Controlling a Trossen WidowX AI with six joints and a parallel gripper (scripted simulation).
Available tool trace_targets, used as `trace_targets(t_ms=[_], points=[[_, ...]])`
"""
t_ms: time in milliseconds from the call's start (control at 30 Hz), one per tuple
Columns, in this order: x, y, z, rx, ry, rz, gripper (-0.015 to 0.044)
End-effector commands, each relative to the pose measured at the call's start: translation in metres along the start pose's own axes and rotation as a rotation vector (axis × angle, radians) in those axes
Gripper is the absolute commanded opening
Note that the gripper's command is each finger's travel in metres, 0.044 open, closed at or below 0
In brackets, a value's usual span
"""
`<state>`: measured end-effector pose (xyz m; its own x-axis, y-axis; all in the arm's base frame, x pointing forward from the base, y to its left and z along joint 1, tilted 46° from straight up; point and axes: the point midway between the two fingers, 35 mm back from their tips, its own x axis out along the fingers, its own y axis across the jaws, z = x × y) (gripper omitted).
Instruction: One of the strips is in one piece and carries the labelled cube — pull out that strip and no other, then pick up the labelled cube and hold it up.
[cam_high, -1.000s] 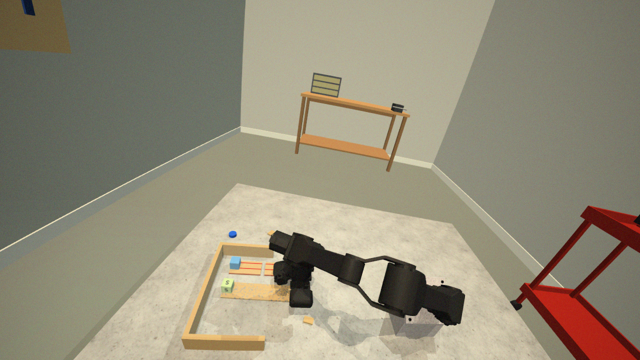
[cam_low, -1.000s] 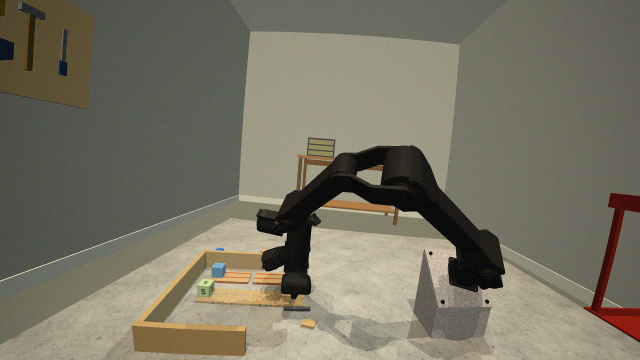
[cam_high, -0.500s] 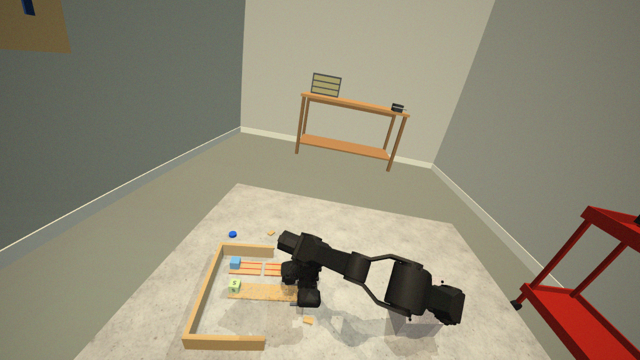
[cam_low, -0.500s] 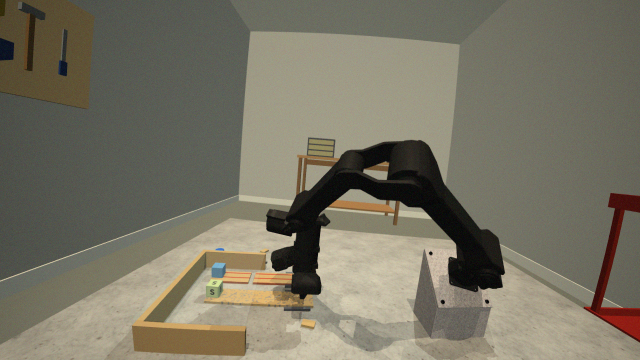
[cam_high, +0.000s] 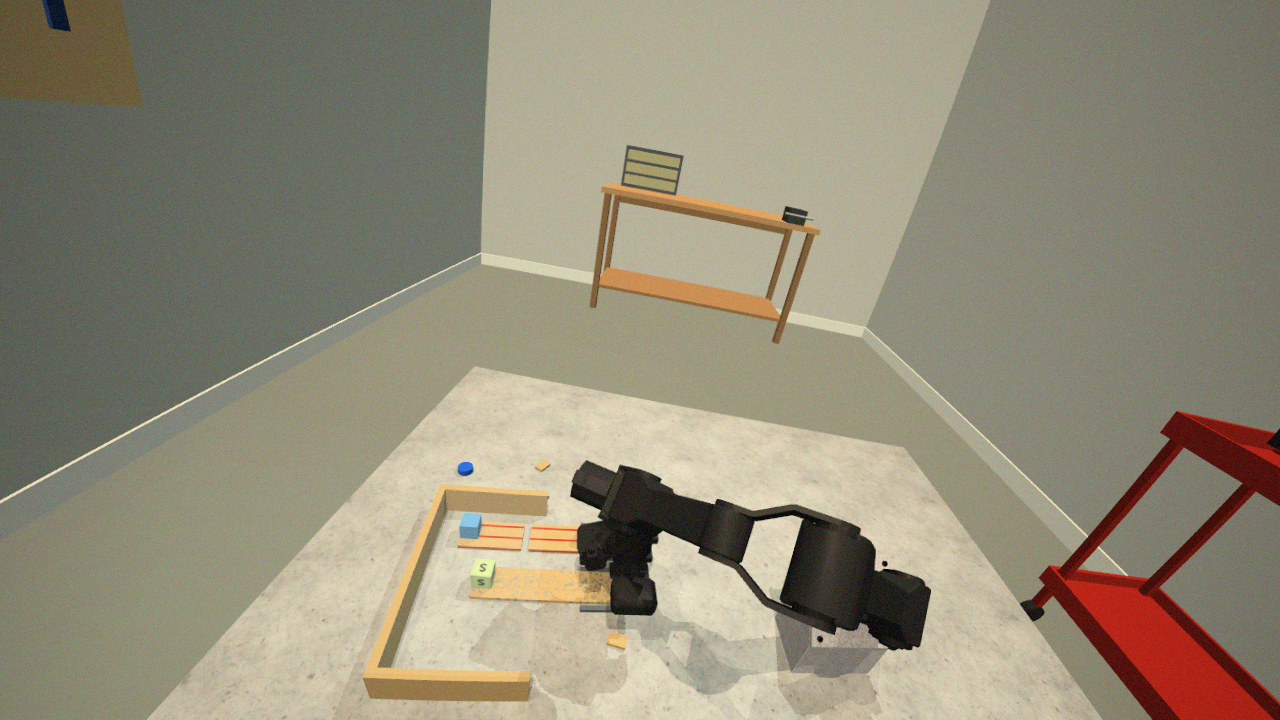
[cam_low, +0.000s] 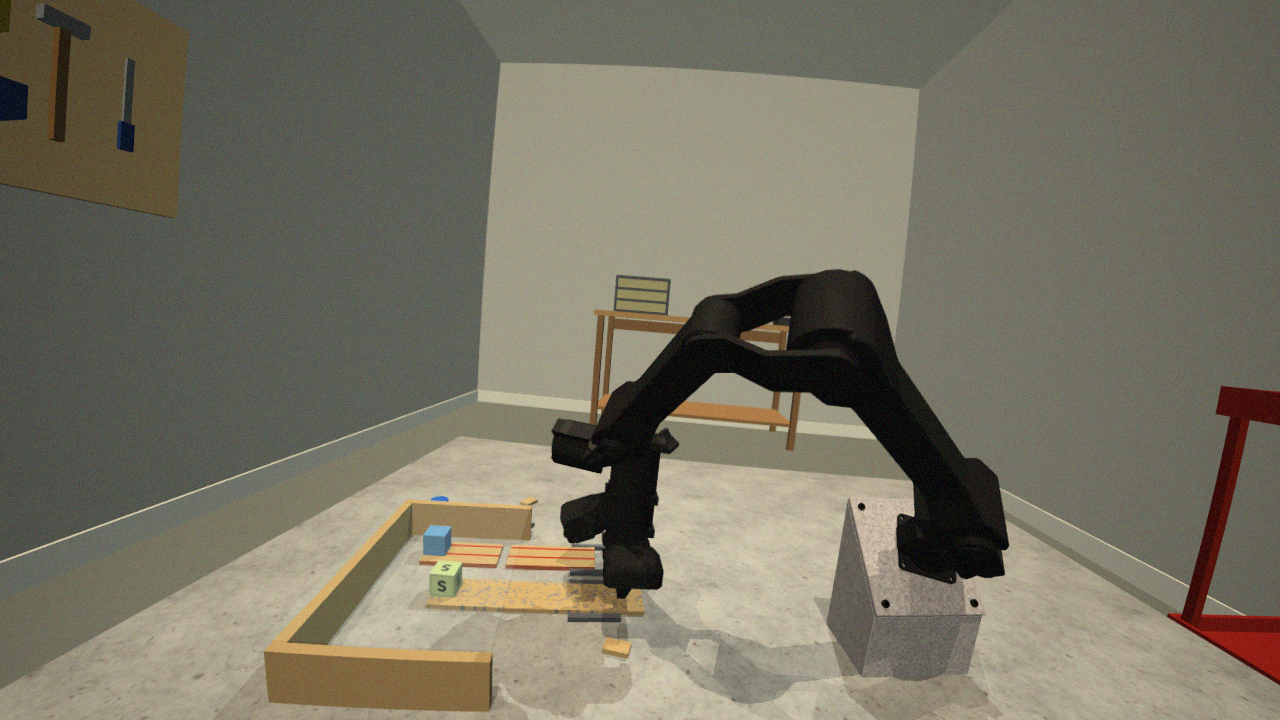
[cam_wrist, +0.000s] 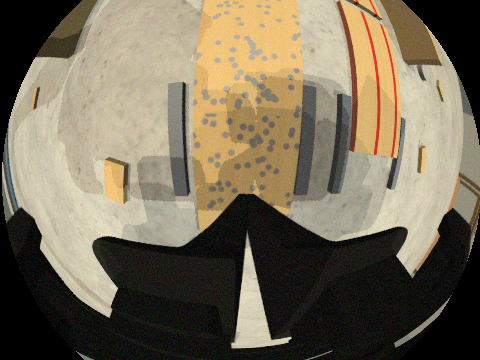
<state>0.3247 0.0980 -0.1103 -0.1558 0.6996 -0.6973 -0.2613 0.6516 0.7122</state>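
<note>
Top view, left to right. A three-sided wooden fence (cam_high: 407, 591) stands at lower left on the worktop (cam_high: 805, 501), open toward the arm, so that strips can leave only on that side. Inside it, toward the upper part, a plain blue cube (cam_high: 469, 525) sits on the left half of a red-lined strip (cam_high: 490, 537); a visible gap separates this from the second red-lined piece (cam_high: 553, 538), marking it as the broken decoy. Below it lies the speckled strip (cam_high: 546, 586), unbroken along its length, with the green cube marked S (cam_high: 482, 574) on its left end, a short way from the fence wall. At the strip's right end the gripper (cam_high: 631, 598) points straight down, its tip apparently pressing on the strip's end; the fingers are clenched together with nothing between them, which suggests dragging by downward pressure rather than a pinch. A small tan chip (cam_high: 616, 639) lies loose below the gripper. The strip is judged partly withdrawn; the cube has not yet been lifted.
</note>
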Motion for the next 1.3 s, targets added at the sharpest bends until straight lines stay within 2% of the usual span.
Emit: trace_targets(t_ms=[0, 1267], points=[[0.004, -0.001, -0.012, 0.005, 0.018, 0.0, 0.0], [0.004, -0.002, -0.07, 0.007, 0.02, 0.0, 0.0]])
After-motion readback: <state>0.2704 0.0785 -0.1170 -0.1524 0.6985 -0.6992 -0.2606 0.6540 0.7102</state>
